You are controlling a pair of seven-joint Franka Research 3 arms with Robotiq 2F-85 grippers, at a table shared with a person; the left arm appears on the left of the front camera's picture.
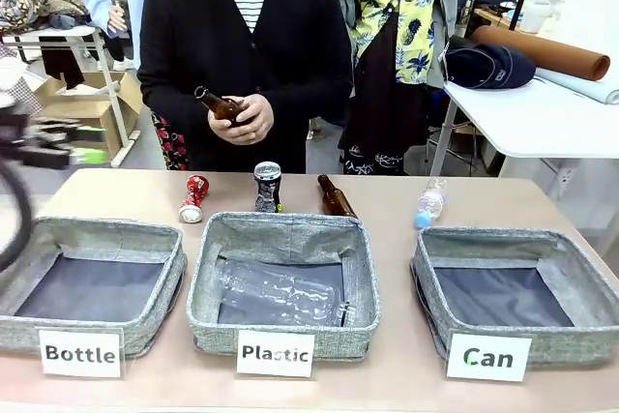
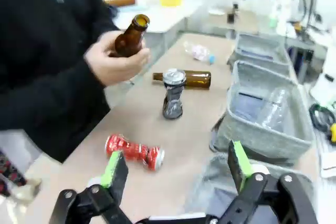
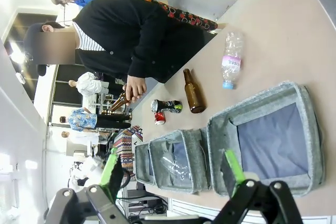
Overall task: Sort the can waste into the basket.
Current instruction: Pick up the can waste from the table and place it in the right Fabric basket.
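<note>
"Looking for the can waste, where does it lie?"

"Both pieces are on the pale worktop (image 1: 387,202), in the upper middle of the front view, behind the bins. The red crushed metal can with white marks (image 1: 193,198) lies on its side left of centre. The dark blue-black crushed metal can with a silver top (image 1: 267,187) stands upright just to its right."

"And the basket?"

"The grey fabric rectangular basket with the white 'Can' label (image 1: 575,340) is at the lower right of the frame, well apart from both cans."

"What about the end effectors?"

"The left end effector (image 2: 175,160) is released. Its green-padded fingers are spread wide at the bottom of the left wrist view with nothing between them, and the red can lies on the worktop beyond them. The right end effector (image 3: 169,163) is likewise released and grasps nothing."

"Anything else near the cans?"

"A brown glass bottle (image 1: 336,197) lies right of the dark can, and a clear plastic bottle with a blue cap (image 1: 429,203) lies further right. A crumpled clear plastic bottle (image 1: 280,292) lies in the middle grey bin labelled 'Plastic' (image 1: 290,229). The grey bin labelled 'Bottle' (image 1: 97,231) is at the lower left. The person's hands (image 1: 244,121) hold another brown glass bottle (image 1: 218,103) at the top centre."
</note>
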